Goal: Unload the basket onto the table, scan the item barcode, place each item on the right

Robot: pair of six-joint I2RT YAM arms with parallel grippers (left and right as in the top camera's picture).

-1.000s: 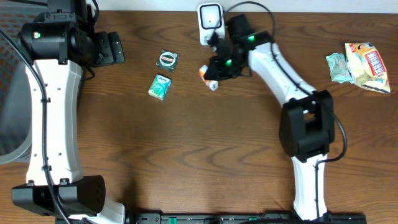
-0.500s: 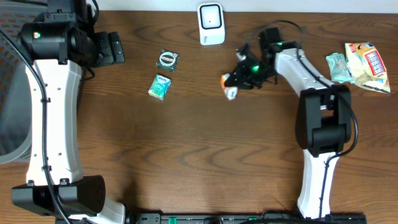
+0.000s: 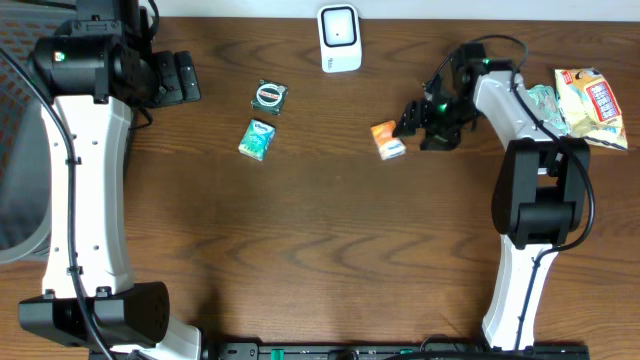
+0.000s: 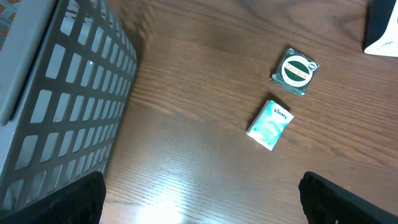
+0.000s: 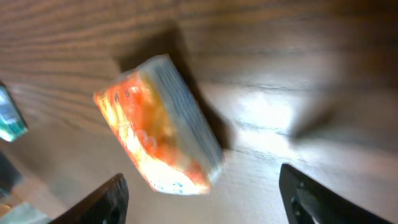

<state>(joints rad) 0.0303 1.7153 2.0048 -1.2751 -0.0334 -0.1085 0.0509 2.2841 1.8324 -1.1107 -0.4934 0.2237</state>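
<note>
Hovering low over the table (image 3: 320,250), the right claw (image 3: 414,122) has its two fingers (image 5: 102,199) spread wide and grips nothing. Just to its left lies the orange packet (image 3: 388,140), loose on the wood and clear of both fingertips. From the right wrist camera the packet sits askew, its orange printed face turned toward the left finger and a pale striped edge toward the right. No barcode can be made out on the sides that show.

Farther left and toward the far edge stands the white scanner (image 3: 339,38), well apart from the packet. To the right of the arm, near the table's right edge, lie a pale green bag (image 3: 543,108) and a yellow snack bag (image 3: 592,102), touching each other.

Over at the far left, the left claw (image 3: 183,78) is stretched fully apart and empty. Right of it lie a round green-labelled packet (image 4: 295,70) and a teal tissue pack (image 4: 269,124), close together but not touching. A grey slatted basket (image 4: 56,93) stands at the table's left side.
</note>
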